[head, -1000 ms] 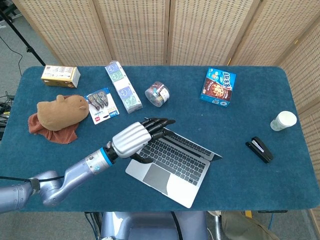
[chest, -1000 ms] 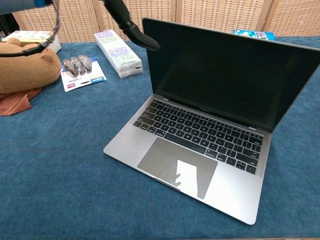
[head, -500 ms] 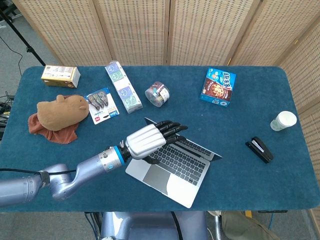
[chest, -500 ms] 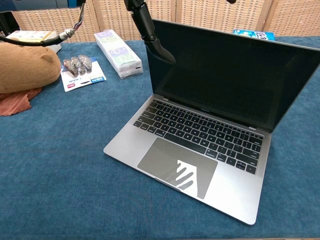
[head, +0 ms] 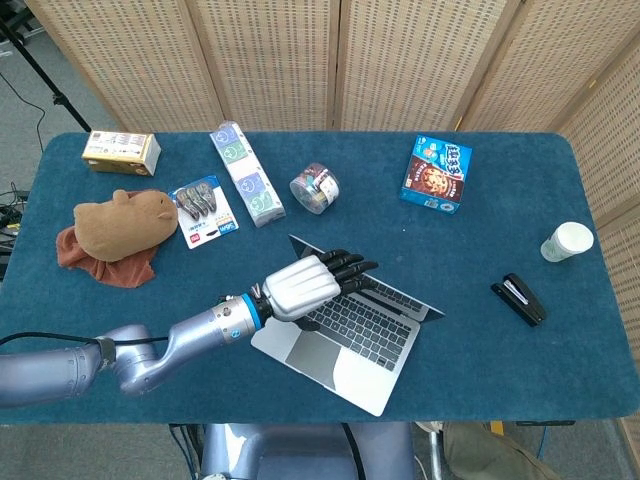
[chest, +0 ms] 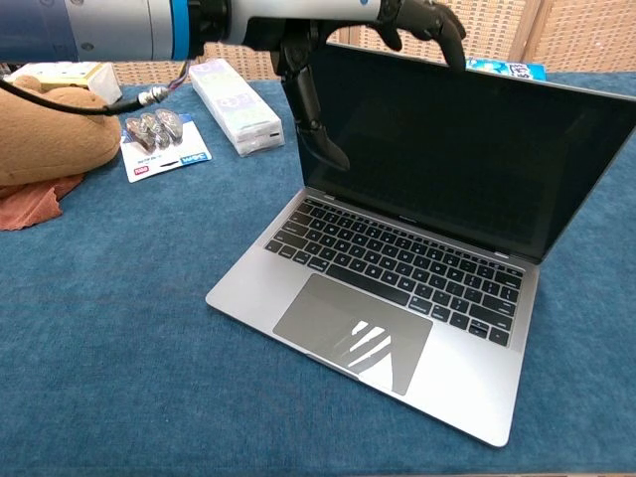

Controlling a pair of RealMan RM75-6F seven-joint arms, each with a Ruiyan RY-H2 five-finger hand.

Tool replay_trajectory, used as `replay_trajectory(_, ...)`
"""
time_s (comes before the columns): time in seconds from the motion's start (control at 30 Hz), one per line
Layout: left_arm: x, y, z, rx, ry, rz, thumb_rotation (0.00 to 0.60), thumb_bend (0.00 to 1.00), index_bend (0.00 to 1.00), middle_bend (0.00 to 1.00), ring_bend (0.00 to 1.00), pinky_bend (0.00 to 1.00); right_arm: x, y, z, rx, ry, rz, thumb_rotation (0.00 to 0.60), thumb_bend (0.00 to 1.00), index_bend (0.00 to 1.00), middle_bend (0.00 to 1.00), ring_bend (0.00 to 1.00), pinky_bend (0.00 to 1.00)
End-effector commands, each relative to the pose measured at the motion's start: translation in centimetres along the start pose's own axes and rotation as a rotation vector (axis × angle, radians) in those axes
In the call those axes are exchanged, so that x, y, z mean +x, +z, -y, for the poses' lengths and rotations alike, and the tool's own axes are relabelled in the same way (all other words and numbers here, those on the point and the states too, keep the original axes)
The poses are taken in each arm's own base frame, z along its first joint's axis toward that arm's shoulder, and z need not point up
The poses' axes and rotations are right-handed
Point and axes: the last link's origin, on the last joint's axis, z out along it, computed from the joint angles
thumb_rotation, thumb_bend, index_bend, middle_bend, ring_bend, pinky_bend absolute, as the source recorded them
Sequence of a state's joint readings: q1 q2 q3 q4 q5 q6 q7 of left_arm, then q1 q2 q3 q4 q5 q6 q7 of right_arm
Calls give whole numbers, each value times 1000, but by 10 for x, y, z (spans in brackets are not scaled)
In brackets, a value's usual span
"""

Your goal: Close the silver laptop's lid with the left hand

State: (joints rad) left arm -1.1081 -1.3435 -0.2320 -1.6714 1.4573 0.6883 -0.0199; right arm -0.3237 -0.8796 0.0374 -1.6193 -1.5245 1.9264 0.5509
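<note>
The robot's left hand [head: 305, 283] is over the top edge of the silver laptop's lid [chest: 457, 159]. Its dark fingers [head: 345, 266] are spread a little and curl over the lid's top edge, and it holds nothing. In the chest view the thumb [chest: 316, 124] hangs down in front of the black screen, at the screen's left side. The right hand is not in either view.

The open silver laptop [head: 345, 325] sits on the blue cloth table [head: 480, 340], near the front edge, with its lid still up. Behind the laptop is a small clear round tub [head: 314, 188]. Behind and to the right of the laptop lies a blue cookie box [head: 437, 174]. To the right of the laptop is a black stapler [head: 518, 299]. To the left of the laptop rests a brown soft toy [head: 125, 223].
</note>
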Motion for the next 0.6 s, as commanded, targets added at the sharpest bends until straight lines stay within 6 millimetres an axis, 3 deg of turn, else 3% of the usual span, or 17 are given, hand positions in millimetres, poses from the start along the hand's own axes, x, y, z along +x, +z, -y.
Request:
replay_trajectory(0.03,-4,1,0,-1,1,9,600,121,173,15,23,108,0,0,-1,-2,0,-1,600,192,1,0,0,0)
replay_trajectory(0.27,-13,-1,-3,3,-39,37,600,121,173,16,29,109,0,1,-1,-5,0,-2,600,191,0,0,0,0)
replay_trajectory(0.6,-10,-9,-10,-4,-65,65,600,121,173,16,33,108,0,1,1,0,-1,0,600,192,0,0,0,0)
